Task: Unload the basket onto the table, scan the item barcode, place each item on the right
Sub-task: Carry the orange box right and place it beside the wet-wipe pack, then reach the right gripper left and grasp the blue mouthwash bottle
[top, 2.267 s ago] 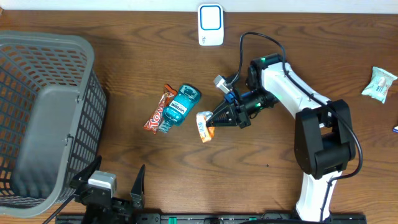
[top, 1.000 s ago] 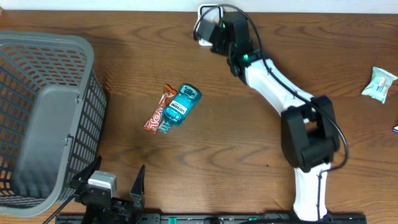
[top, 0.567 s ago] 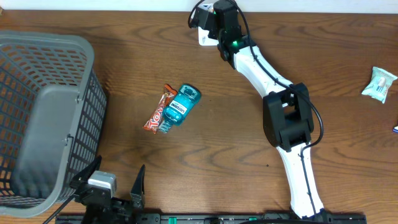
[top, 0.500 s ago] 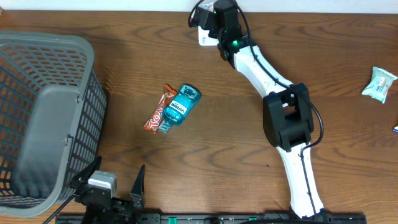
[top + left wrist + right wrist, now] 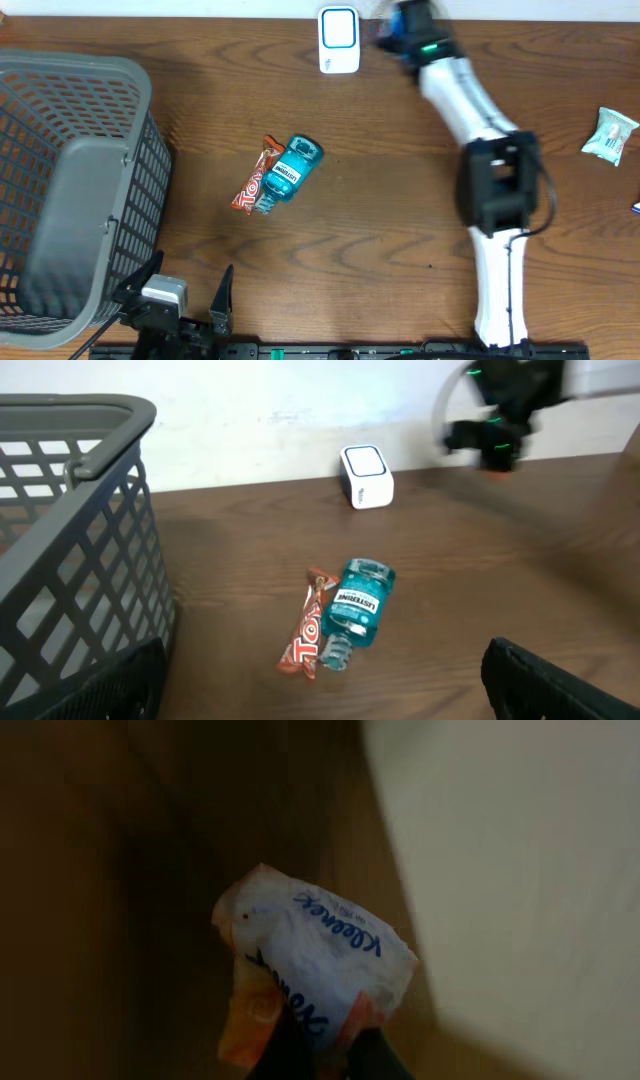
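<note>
Far left: grey mesh basket [image 5: 148, 190] on the wooden worktop [image 5: 380, 230], upright, open side up.

Left gripper [image 5: 182, 283] sits at the near edge, just right of the basket's near corner. Jaws wide apart, nothing between them. Its camera looks out across the worktop towards the far wall.

Centre-left: orange candy bar [image 5: 254, 178] and teal Listerine bottle [image 5: 288, 170] lie flat, side by side and touching, candy bar on the left. Both are angled the same way, and the bottle's cap end points toward the near edge.

Centre, far edge: white scanner [image 5: 339, 38] with a blue-framed face, standing against the wall, well apart from the bottle.

Just right of the scanner: the right arm [image 5: 470, 100] is stretched out to the far edge, its head motion-blurred in the overhead view. Right gripper [image 5: 322, 1058] has its jaws clamped on the Kleenex pack [image 5: 312, 960]. That's the item to scan: a white and orange pack pinched by its lower edge, off the worktop, with brown wood behind it on one side and pale wall on the other. Can't tell from the blur which face is turned to the scanner. No barcode visible in the wrist view.

Far right: small white-green packet [image 5: 610, 133] lying on the worktop by itself, well clear of the arm.
</note>
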Motion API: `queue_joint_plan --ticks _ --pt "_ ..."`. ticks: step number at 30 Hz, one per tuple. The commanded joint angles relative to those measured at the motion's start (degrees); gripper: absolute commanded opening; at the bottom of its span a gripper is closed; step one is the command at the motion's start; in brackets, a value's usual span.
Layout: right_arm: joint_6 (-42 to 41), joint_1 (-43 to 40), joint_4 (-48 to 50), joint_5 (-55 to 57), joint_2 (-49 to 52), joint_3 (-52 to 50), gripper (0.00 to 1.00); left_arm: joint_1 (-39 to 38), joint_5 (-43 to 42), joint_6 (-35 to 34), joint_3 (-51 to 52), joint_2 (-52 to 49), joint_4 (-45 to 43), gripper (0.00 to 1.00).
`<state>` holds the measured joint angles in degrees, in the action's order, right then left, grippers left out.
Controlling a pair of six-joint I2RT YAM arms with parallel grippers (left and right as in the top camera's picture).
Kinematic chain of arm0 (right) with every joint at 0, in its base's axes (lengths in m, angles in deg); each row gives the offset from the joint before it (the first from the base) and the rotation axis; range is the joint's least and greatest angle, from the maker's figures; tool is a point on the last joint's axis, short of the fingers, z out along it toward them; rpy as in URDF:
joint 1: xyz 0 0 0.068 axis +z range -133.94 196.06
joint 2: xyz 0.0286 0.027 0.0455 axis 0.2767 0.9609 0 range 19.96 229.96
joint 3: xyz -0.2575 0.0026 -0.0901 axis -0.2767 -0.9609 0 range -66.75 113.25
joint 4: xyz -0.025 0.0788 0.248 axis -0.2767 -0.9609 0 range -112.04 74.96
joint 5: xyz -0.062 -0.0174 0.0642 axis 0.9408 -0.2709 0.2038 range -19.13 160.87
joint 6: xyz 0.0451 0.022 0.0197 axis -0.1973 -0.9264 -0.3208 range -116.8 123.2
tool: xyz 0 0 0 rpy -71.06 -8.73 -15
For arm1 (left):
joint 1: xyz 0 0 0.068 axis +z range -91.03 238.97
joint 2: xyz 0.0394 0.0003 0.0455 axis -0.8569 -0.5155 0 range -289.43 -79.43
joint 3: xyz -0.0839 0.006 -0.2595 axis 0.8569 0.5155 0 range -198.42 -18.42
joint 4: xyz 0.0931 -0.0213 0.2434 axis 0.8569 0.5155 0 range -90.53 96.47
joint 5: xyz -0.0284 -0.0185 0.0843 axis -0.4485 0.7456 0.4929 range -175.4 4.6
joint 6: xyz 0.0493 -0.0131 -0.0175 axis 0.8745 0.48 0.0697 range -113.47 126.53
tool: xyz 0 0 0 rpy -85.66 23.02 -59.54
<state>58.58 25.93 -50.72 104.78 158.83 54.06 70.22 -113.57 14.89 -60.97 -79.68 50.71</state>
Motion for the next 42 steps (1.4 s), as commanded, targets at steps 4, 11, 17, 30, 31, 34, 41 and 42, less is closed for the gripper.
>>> queue_joint_plan --ticks 4,11,17,30,31,34,41,42 --pt "-12.5 -16.3 -11.8 -2.4 -4.1 0.8 0.01 0.3 -0.3 -0.1 0.0 0.1 0.0 1.0" --pt "-28.3 -28.4 -15.4 -12.0 -4.3 0.5 0.33 0.3 -0.3 -0.1 0.0 0.1 0.0 1.0" --pt "-38.4 -28.3 -17.3 -25.5 -10.5 0.7 0.99 0.3 -0.3 -0.1 0.0 0.1 0.0 1.0" --pt "-50.8 -8.1 -30.0 -95.6 -19.6 -0.8 0.99 0.3 -0.3 -0.1 0.0 0.1 0.0 1.0" --pt "-51.1 -5.7 -30.1 -95.3 -19.4 -1.2 0.99 0.3 -0.3 -0.1 0.0 0.1 0.0 1.0" --pt "-53.8 2.0 -29.9 -84.7 -18.0 -2.1 0.93 0.3 -0.3 -0.1 0.0 0.1 0.0 1.0" --pt "-87.8 23.5 -32.7 -38.5 -12.7 -2.1 0.88 0.3 -0.3 -0.1 0.0 0.1 0.0 1.0" --pt "-89.5 25.7 -31.9 -36.5 -12.1 -2.1 0.87 0.3 -0.3 -0.1 0.0 0.1 0.0 1.0"
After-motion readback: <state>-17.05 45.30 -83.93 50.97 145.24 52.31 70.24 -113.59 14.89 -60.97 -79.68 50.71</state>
